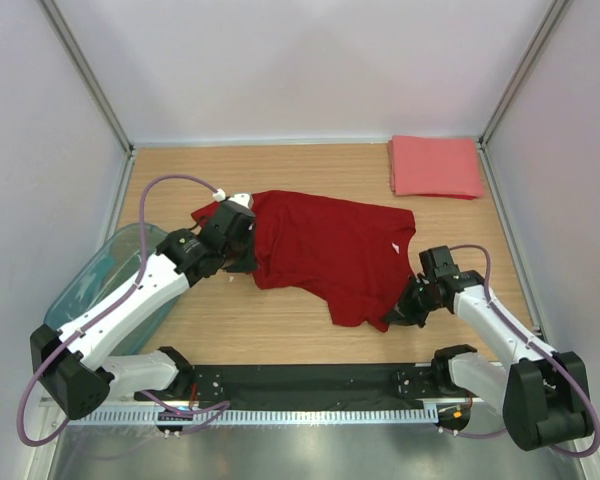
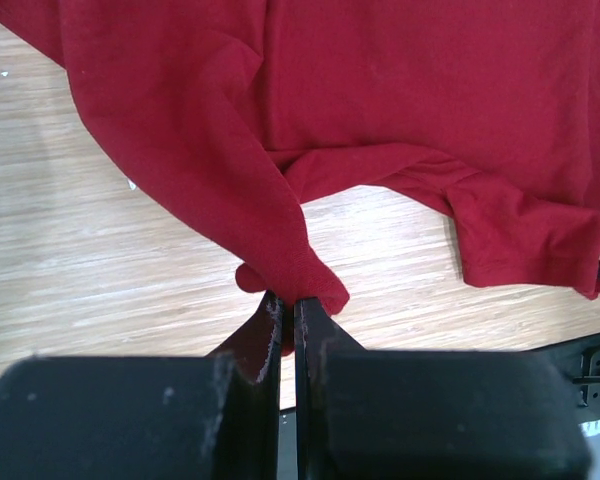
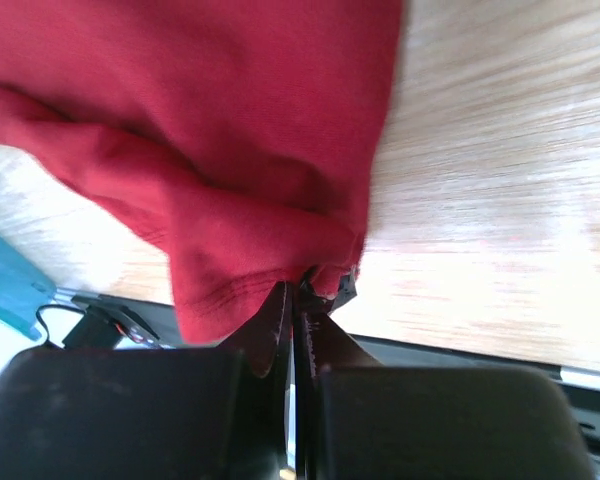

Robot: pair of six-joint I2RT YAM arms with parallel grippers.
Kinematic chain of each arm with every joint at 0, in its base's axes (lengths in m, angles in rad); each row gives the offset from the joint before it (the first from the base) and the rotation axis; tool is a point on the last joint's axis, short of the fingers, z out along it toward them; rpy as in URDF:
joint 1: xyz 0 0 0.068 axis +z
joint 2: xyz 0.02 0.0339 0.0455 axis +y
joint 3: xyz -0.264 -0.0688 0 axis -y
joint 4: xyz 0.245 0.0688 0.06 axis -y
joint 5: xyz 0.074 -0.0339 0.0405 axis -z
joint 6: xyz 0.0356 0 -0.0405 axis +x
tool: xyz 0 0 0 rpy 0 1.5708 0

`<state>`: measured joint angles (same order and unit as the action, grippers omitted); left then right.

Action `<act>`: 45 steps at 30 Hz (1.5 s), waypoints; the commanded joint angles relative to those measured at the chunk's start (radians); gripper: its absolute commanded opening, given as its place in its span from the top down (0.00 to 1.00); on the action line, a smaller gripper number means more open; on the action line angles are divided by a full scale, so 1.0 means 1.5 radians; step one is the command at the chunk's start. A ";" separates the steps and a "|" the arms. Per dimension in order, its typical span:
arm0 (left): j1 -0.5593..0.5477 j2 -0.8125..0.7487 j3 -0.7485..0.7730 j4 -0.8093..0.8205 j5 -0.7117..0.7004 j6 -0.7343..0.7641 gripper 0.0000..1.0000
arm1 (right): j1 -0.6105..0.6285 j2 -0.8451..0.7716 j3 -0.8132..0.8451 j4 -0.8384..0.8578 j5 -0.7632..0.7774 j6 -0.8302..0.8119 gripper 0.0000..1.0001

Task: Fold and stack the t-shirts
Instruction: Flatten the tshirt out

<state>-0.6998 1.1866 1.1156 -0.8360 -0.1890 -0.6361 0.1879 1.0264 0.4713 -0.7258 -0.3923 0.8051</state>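
Observation:
The dark red t-shirt lies spread and rumpled across the middle of the wooden table. My left gripper sits at its left edge, shut on a pinch of the red cloth. At the shirt's lower right corner my right gripper is shut on the hem. The salmon-pink t-shirt rests folded to a rectangle at the back right corner, away from both grippers.
A translucent teal bin stands at the left edge beside the left arm. White walls enclose the table on three sides. A black base rail runs along the near edge.

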 commanded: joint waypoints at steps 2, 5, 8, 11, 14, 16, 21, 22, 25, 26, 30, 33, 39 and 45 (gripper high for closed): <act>0.002 -0.016 0.026 0.001 -0.001 0.019 1.00 | 0.004 -0.013 0.099 -0.054 0.056 -0.006 0.99; 0.002 -0.019 0.024 0.001 0.000 0.021 1.00 | 0.004 -0.005 0.140 -0.081 0.071 -0.031 0.99; 0.002 -0.023 0.027 0.001 -0.001 0.023 1.00 | 0.004 -0.005 0.173 -0.083 0.075 -0.032 0.99; 0.002 -0.031 0.028 0.001 -0.007 0.027 1.00 | 0.003 0.006 0.214 -0.099 0.079 -0.033 0.99; 0.002 -0.038 0.027 0.005 -0.009 0.030 1.00 | 0.003 0.015 0.237 -0.110 0.074 -0.044 0.98; 0.002 -0.040 0.026 0.004 -0.009 0.030 1.00 | 0.004 0.016 0.241 -0.113 0.068 -0.049 0.97; 0.002 -0.053 0.021 0.004 -0.011 0.029 1.00 | 0.004 0.013 0.219 -0.099 0.027 -0.044 0.99; 0.002 -0.055 0.021 0.003 -0.011 0.028 1.00 | 0.004 0.010 0.219 -0.094 0.024 -0.041 0.99; 0.002 -0.057 0.022 0.000 -0.012 0.027 1.00 | 0.004 -0.001 0.202 -0.076 0.022 -0.026 0.99; 0.002 -0.058 0.022 0.000 -0.012 0.025 1.00 | 0.003 -0.003 0.202 -0.068 0.020 -0.021 0.99; 0.002 -0.063 0.029 -0.002 -0.018 0.024 1.00 | 0.004 -0.018 0.230 -0.028 0.033 0.010 0.99; 0.002 -0.070 0.047 -0.005 -0.029 0.025 1.00 | 0.002 -0.024 0.286 0.018 0.076 0.036 0.99; 0.002 -0.092 0.110 -0.001 -0.098 0.061 1.00 | -0.008 0.030 0.481 0.074 0.183 0.046 0.99; 0.002 -0.095 0.183 0.013 -0.154 0.104 1.00 | -0.033 0.074 0.691 0.095 0.347 0.044 0.99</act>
<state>-0.6998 1.0592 1.3106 -0.8543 -0.3424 -0.5358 0.1593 1.1172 1.3746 -0.6636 -0.0399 0.8642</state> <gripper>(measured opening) 0.019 0.031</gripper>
